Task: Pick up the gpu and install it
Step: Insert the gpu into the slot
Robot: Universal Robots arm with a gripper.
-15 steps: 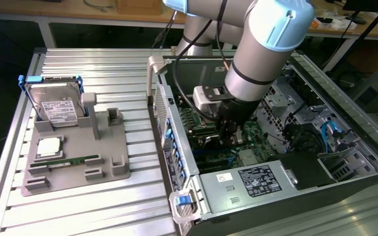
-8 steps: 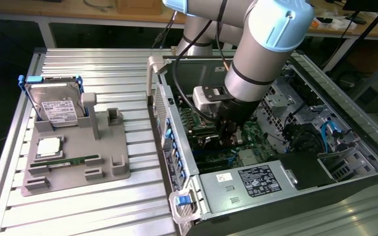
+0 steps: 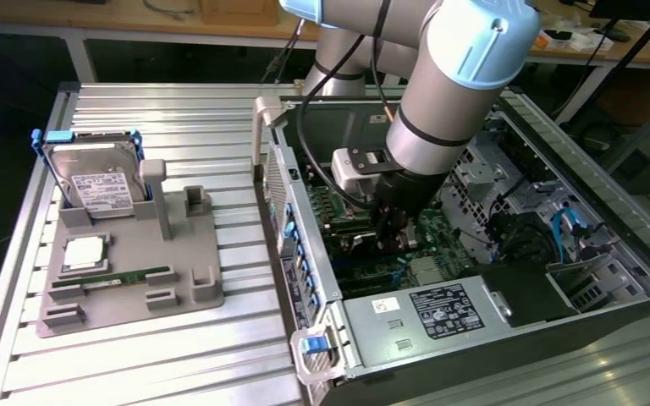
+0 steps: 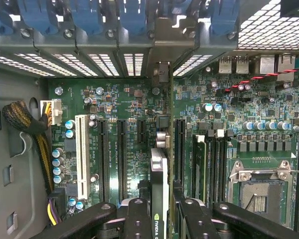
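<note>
A hard drive (image 3: 97, 182) stands upper left in a grey holder (image 3: 133, 275); a memory stick (image 3: 128, 277) lies lower down.

The black claw (image 4: 159, 219) pinches the thin dark gpu card (image 4: 159, 174) edge-on above the big green circuit board (image 4: 134, 139), between its long black slots (image 4: 122, 149), right of the white slot (image 4: 81, 154).
</note>
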